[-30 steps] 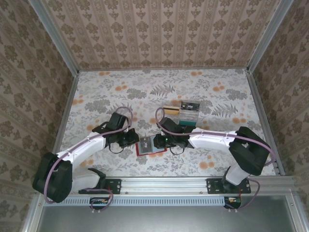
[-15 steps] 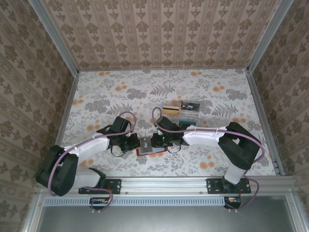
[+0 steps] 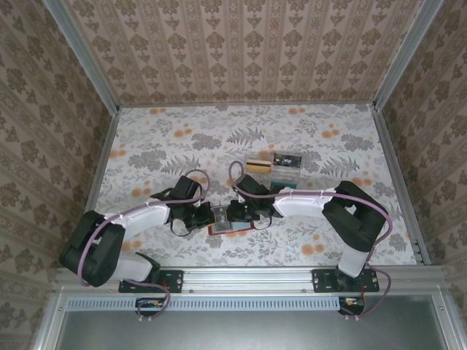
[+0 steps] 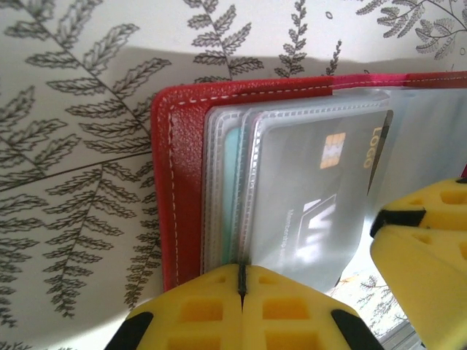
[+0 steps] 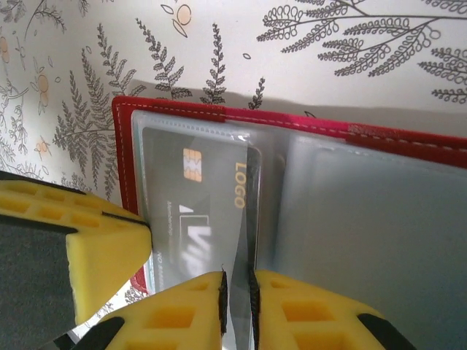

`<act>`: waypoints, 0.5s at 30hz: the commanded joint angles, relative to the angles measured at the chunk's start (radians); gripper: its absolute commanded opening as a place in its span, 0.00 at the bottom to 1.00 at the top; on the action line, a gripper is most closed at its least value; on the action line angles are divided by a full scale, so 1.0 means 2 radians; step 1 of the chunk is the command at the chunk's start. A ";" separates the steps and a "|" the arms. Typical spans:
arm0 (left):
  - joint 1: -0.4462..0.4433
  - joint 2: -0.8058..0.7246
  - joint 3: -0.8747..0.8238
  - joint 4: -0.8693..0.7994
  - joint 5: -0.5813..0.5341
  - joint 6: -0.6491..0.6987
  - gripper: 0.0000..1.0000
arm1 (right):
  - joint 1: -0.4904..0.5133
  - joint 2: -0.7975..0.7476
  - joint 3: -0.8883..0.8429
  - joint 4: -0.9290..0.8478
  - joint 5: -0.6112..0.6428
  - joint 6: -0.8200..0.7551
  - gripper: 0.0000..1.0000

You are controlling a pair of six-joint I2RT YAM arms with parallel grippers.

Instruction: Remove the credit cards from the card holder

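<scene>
Now your left hand point(image 4: 241, 292) is clamped shut at the left edge of the card holder point(image 4: 186, 182), seemingly to pin it to the tabletop point(image 4: 80, 109). Your right hand point(image 5: 237, 286), part open, is at the edge of the black card point(image 5: 197, 211), placed to draw it from its sleeve, toward itself.

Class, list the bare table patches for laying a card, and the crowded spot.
Free: far strip of table along the back wall; left side by the left rail; right side between removed cards and right rail. Crowded: near centre, left claw and right claw at the card holder.
</scene>
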 commanded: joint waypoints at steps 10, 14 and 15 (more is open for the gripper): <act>-0.005 0.013 0.001 -0.024 -0.015 0.007 0.00 | -0.007 0.012 -0.002 0.012 -0.010 0.018 0.19; -0.005 0.014 0.000 -0.026 -0.017 0.007 0.00 | -0.011 0.001 -0.008 0.007 -0.002 0.016 0.19; -0.005 0.014 0.001 -0.025 -0.017 0.007 0.00 | -0.012 0.000 -0.010 0.007 -0.002 0.016 0.19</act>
